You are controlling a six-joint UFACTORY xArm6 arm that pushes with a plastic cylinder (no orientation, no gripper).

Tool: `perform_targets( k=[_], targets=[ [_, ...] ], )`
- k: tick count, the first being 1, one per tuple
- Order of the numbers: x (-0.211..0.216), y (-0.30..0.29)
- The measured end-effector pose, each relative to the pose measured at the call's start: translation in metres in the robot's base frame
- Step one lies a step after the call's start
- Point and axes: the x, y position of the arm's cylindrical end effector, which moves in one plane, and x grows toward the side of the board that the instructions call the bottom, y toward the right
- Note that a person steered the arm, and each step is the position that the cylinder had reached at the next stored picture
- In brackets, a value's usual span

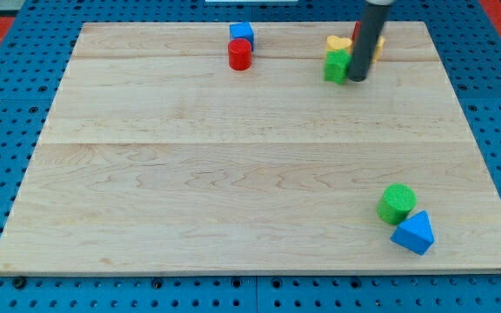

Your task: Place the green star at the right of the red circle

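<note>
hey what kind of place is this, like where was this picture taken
Probably a robotics lab bench. A wooden board lies on a blue perforated mounting surface, small coloured blocks such as the green star and red circle sit on it, and my tip touches the star's right.

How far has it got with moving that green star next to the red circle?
Not done: the green star sits well to the view's right of the red circle, with bare board between. In hand: my tip is against the star's right side. Left: sliding it leftward to the circle.
</note>
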Motion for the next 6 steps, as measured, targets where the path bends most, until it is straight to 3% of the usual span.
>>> perform_targets(
  k=[1, 2, 3, 4, 5, 6],
  targets=[
    [-0.001, -0.039],
    [0.015, 0.019],
    [-0.017, 0.003],
    [-0.030, -0.048],
    [-0.016, -0.100],
    [-0.011, 0.004]
  ],
)
